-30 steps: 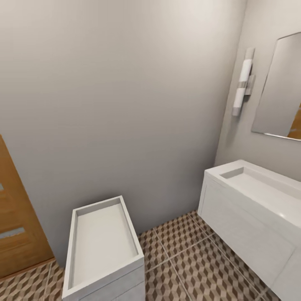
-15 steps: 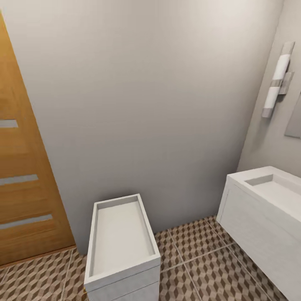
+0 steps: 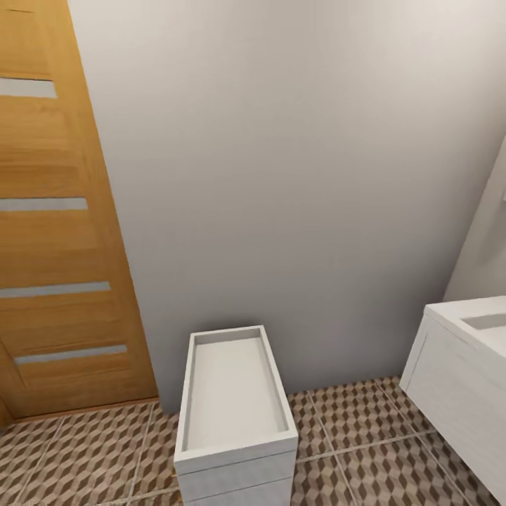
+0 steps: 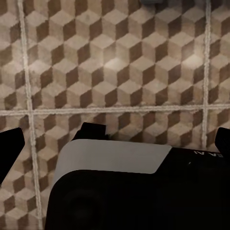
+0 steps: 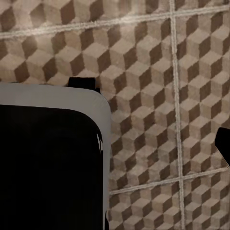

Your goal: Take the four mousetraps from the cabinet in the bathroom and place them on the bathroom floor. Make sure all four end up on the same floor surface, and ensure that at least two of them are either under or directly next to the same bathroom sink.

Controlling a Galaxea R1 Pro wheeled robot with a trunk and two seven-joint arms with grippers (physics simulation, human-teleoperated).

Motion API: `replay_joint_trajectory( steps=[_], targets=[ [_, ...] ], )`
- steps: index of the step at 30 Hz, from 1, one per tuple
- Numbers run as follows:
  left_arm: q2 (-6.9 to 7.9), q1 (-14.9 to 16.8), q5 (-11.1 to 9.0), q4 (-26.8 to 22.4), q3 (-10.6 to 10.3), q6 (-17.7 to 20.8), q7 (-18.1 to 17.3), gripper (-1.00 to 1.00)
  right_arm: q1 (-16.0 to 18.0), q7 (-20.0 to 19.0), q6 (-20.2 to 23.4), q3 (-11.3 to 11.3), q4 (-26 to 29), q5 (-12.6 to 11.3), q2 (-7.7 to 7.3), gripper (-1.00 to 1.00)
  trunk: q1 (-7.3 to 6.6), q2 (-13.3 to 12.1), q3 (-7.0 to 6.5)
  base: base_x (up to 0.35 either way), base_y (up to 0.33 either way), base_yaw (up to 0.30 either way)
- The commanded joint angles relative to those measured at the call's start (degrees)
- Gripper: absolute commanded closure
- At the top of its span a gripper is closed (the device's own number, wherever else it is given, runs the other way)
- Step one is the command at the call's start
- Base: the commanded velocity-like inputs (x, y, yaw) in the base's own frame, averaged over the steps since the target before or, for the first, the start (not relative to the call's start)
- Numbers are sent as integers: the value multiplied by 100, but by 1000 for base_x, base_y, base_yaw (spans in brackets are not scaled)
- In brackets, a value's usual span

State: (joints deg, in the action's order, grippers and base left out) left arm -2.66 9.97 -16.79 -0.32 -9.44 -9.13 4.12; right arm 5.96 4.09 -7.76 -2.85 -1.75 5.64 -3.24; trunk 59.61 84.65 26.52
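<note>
- Bathroom floor (image 3: 355,422): cube-pattern tiles, running all around the foot of the white cabinet (image 3: 235,393). We also see it below both wrist cameras (image 4: 115,62) (image 5: 143,57).
- Sink (image 3: 460,314): right of the cabinet in the head view and well apart from it, with bare tile between. Only its near corner and the white vanity front (image 3: 457,393) are in frame.
- The cabinet is a low white box with a recessed flat top. Its back is against the grey wall (image 3: 281,176).
- Wooden door (image 3: 63,246) with pale horizontal strips: left of the cabinet, close to it, on the same wall.
- Left gripper (image 4: 117,148): spread wide. We see one black fingertip (image 4: 10,151) at each side edge, over tile, with nothing between them.
- Right gripper (image 5: 115,148): we see one black fingertip (image 5: 224,146) only, far out at the right edge, so it is open.
- A dark rounded body with a grey edge (image 4: 143,201) (image 5: 48,167) covers part of each wrist view, above the tiles.
</note>
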Motion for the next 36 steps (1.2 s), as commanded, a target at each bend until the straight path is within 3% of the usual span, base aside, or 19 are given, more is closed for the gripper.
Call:
replay_joint_trajectory(
  steps=[1, 20, 36],
  targets=[
    [-3, 5, -44, 6, -49, -18, 19, -100, 8, 22, -33, -31, -19, 60, -1, -100, 0, 3, 6, 0, 0, 291],
    [-6, 5, -44, 6, -49, -18, 19, -100, 5, 20, -23, -31, -19, 60, -1, -100, 0, 3, 6, 0, 0, 288],
    [-6, 5, -44, 6, -49, -18, 19, -100, 4, 12, -14, -31, -19, 60, -1, -100, 0, 3, 6, 0, 0, 104]
  ],
)
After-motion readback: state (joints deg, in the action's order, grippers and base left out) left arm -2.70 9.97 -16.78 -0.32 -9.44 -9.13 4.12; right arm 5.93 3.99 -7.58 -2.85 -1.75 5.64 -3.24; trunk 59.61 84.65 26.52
